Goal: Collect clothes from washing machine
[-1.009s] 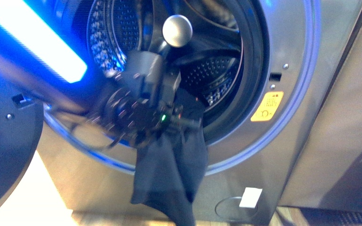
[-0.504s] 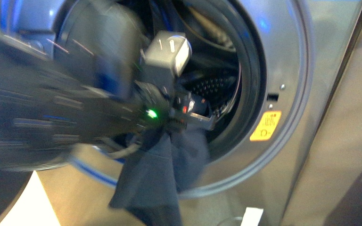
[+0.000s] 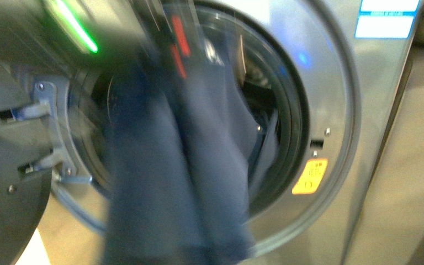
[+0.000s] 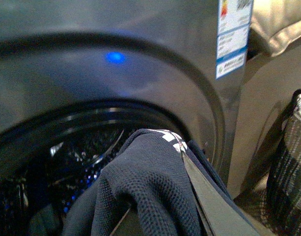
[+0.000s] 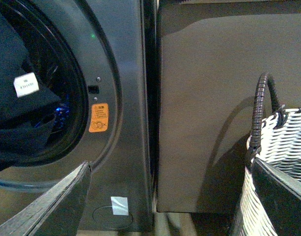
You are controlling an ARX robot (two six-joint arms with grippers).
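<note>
Washing machine (image 3: 364, 110) mouth half-filled by hanging clothes (image 3: 171, 182).

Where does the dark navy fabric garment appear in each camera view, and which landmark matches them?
Front view: the dark navy fabric garment hangs blurred left of centre, before the round door opening.
Left wrist view: it bunches close to the camera, before the perforated steel drum.
Right wrist view: it lies inside the opening, bearing a white tag.
Shared landmark: that opening's rim on the silver-grey washing machine.
</note>
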